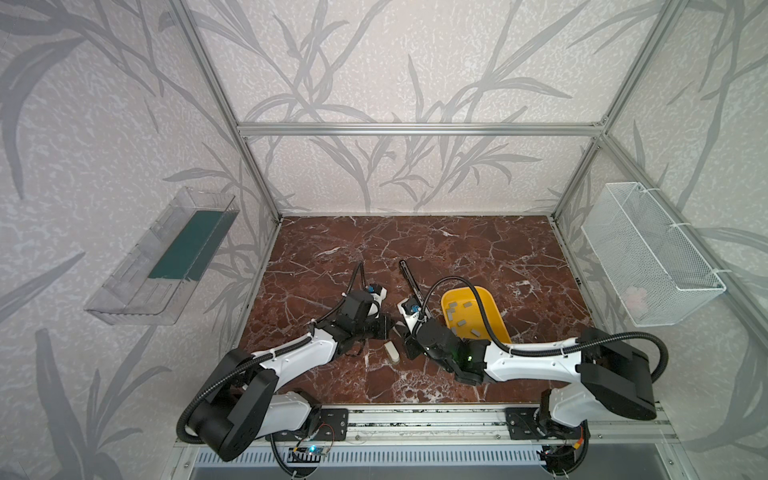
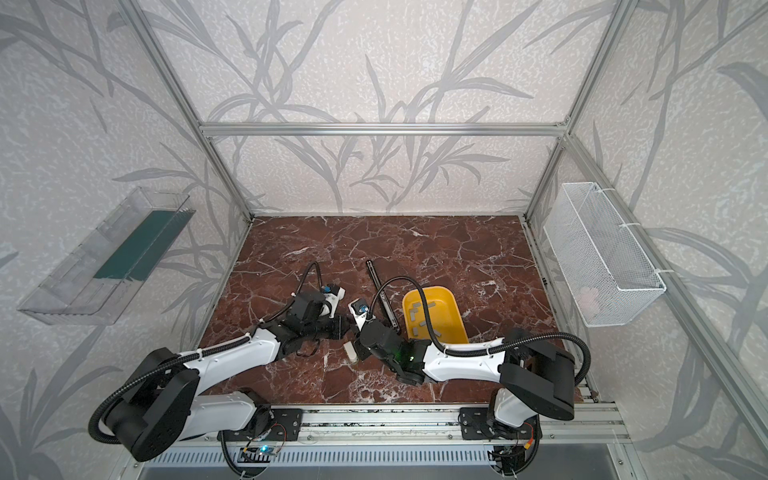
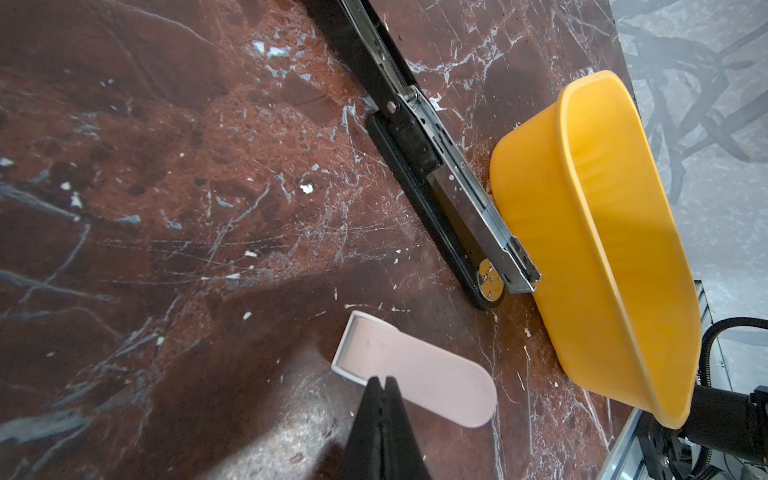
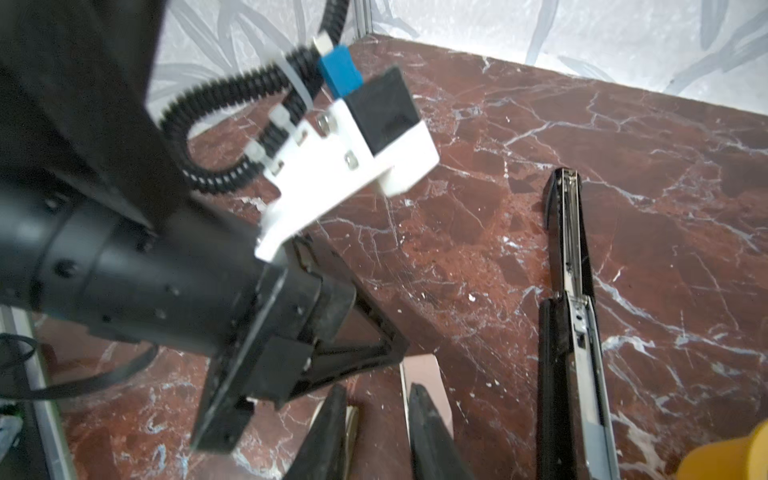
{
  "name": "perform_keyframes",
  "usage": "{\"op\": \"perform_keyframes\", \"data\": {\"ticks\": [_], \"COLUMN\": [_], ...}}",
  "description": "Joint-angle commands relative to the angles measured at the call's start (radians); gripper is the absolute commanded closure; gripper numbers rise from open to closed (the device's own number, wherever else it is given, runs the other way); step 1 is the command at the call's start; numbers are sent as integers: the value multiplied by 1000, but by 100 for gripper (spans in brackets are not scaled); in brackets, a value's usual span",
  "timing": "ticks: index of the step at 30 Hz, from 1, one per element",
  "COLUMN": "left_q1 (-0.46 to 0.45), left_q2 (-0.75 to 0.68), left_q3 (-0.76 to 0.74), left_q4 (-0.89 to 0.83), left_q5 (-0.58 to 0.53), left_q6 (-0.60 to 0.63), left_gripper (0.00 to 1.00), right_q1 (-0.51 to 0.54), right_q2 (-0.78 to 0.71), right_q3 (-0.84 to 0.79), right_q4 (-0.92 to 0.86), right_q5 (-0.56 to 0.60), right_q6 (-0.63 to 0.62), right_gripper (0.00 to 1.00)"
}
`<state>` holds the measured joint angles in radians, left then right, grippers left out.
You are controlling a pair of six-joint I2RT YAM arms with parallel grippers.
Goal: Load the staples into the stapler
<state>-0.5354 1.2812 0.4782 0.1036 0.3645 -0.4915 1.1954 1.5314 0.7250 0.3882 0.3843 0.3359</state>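
My left fingers point(image 3: 374, 419) are shut tight with nothing in them, just over a little pale pink piece point(image 3: 415, 370) on the table point(image 1: 457, 249). My right fingers point(image 4: 424, 419) stand a bit apart and, I think, hold nothing. The staples point(image 1: 460, 322) lie in the yellow tray point(image 3: 582, 249), off to the right of both, so my right arm is nearer. The stapler point(image 1: 411, 282) lies open, long way near to far, just left of the tray
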Motion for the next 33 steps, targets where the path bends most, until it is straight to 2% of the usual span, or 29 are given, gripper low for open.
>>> {"op": "perform_keyframes", "data": {"ticks": [1, 7, 14, 33], "left_q1": [-3, -3, -4, -4], "left_q2": [-14, -20, -5, 36], "left_q3": [13, 12, 17, 29], "left_q4": [-5, -12, -2, 15], "left_q5": [-6, -10, 12, 51], "left_q6": [19, 24, 24, 24], "left_gripper": [94, 94, 94, 94], "right_q1": [-13, -60, -70, -68], "right_q2": [41, 129, 194, 286], "right_q3": [0, 44, 74, -44], "right_q4": [-2, 14, 6, 135], "right_q5": [4, -57, -71, -92], "right_q6": [8, 21, 19, 120], "right_gripper": [72, 73, 75, 80]}}
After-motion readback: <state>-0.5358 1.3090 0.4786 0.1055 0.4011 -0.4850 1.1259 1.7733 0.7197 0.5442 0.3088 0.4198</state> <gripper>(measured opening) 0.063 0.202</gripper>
